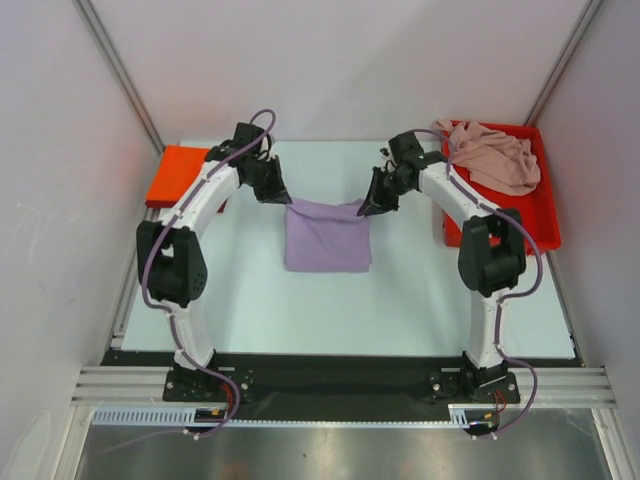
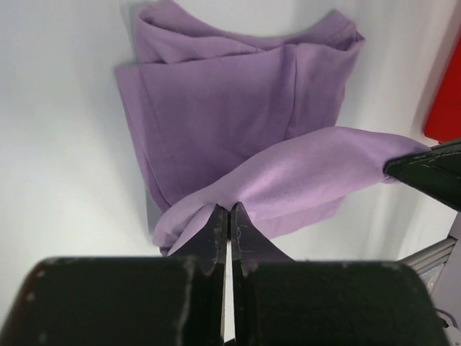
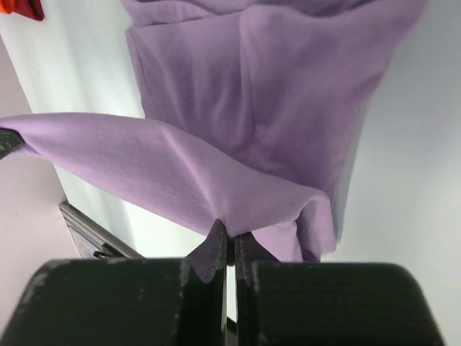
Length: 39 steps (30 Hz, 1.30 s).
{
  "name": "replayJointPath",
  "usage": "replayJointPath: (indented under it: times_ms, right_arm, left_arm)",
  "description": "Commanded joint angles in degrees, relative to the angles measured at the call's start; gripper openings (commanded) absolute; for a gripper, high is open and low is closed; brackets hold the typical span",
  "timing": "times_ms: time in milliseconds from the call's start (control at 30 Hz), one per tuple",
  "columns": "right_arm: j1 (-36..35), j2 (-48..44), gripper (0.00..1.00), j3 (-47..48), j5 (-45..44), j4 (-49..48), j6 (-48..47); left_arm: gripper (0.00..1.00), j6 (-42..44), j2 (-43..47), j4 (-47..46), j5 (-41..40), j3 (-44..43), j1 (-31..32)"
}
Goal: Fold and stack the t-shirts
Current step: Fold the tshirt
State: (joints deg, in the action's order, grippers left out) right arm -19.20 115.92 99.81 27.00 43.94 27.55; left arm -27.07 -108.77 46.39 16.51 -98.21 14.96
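From the top camera, the lavender t-shirt (image 1: 327,235) sits around the middle of the table (image 1: 400,300), already folded down to a roughly square shape, with its far edge pulled up off the surface. The left gripper (image 1: 283,195) is at the far left corner of that edge and the right gripper (image 1: 368,207) is at the far right corner, so the cloth hangs between the two. Off to the right, a pale pink t-shirt (image 1: 495,158) is crumpled in the red tray (image 1: 545,215), and at the far left edge of the table an orange-red t-shirt (image 1: 180,175) lies flat, partly hidden behind the left arm. Over to the left wrist cam: its two fingers are pinched tight together on a corner of the lavender cloth, and the lifted edge runs off to the right, where the dark tip of the other gripper has the opposite corner. The rest of the shirt lies flat on the table below, and a strip of the tray shows at the right border. The right wrist cam is pretty much the mirror of that: fingers clamped on the purple fabric, the raised edge stretching left to the other gripper's tip at the frame border, the folded body on the table underneath, and a scrap of orange-red in the top left corner
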Motion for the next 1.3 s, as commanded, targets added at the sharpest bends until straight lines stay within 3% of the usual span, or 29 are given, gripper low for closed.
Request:
replayJointPath:
  times_ms: [0, 667, 867, 967, 1000, 1067, 1100, 1167, 1267]
  right_arm:
    - [0.92, 4.65, 0.0, 6.18, 3.22, 2.55, -2.15]
    - [4.35, 19.52, 0.0, 23.49, 7.01, 3.52, -1.45]
    - [5.31, 24.0, 0.08, 28.42, 7.71, 0.63, -1.01]
    - [6.8, 26.81, 0.24, 29.56, 6.4, -3.94, 0.39]
    - [7.24, 28.38, 0.29, 30.61, 5.79, -4.39, 0.66]
    - [7.69, 28.92, 0.35, 34.21, 3.33, -2.82, -0.56]
    - [7.86, 28.84, 0.38, 35.44, 2.8, -2.03, -1.0]
    - [7.78, 27.96, 0.53, 38.6, 1.13, 1.66, -1.97]
    - [7.51, 24.02, 0.65, 37.93, -1.68, 6.76, -5.74]
  left_arm:
    - [0.0, 2.72, -3.28, 1.51, 1.59, -5.84, -0.98]
    - [0.01, 0.09, -18.93, 0.19, 4.58, -21.84, -3.01]
    - [0.01, -0.53, -22.18, -4.27, 5.11, -22.64, -4.41]
    - [0.13, -0.62, -24.29, -8.41, 2.83, -22.46, -5.81]
    - [0.25, -0.96, -24.47, -9.38, 1.87, -22.37, -6.08]
    - [0.34, -1.32, -22.98, -14.29, 1.51, -20.53, -6.61]
    - [0.43, -1.32, -22.11, -15.27, 0.63, -20.18, -6.61]
    - [0.59, -1.14, -20.09, -14.67, -0.16, -21.31, -6.61]
    - [0.62, 0.26, -14.92, -12.56, -1.48, -20.09, -6.09]
